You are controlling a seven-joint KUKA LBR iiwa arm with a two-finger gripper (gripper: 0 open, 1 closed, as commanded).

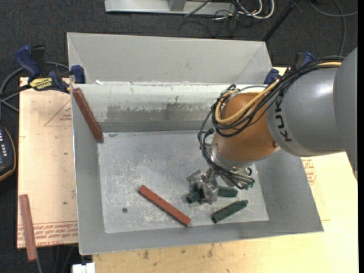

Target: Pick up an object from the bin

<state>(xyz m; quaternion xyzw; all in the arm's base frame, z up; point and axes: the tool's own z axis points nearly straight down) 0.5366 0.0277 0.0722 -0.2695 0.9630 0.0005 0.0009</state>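
Dark green, the small block (195, 197) in the lower middle of the frame sits at the gripper (203, 190), open or clenched we cannot tell; we judge it light and stiff, best pinched across its narrow sides.

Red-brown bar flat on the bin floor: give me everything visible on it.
Long, slim, straight red-brown bar, rectangular in section, matte; wood or plastic, cannot tell. It lies flat on the grey bin floor, diagonal, its lower end near the front wall. Nothing touches it; the gripper and dark green pieces sit apart toward the view's right.
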